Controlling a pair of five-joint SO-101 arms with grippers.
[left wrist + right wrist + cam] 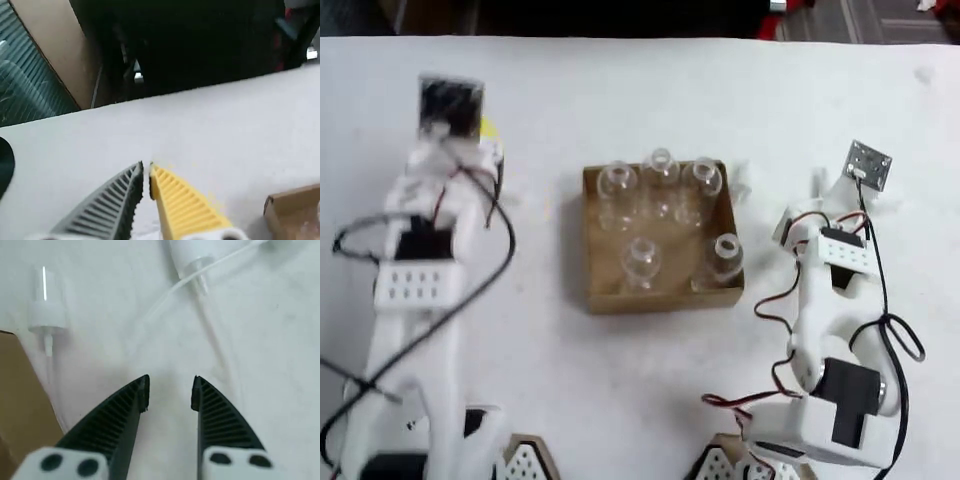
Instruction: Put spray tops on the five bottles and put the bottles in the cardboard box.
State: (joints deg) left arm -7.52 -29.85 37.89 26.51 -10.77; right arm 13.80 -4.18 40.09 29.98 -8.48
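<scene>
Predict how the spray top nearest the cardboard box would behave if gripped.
The spray top looks small and plastic, so probably light. Its thin tube would likely flex. Lying on its rounded side, it may roll if nudged.

White table (620, 380), tan board (55, 55), ribbed panel (20, 75)

1. The table (620, 90) is plain white.
2. The cardboard box (660, 298) is brown.
3. The bottles (618, 182) are clear glass.
4. The spray tops (44, 310) are white.
5. The left gripper (146, 172) has one grey ribbed finger and one yellow ribbed finger.
6. The right gripper (170, 390) has black ribbed fingers on white mounts.
</scene>
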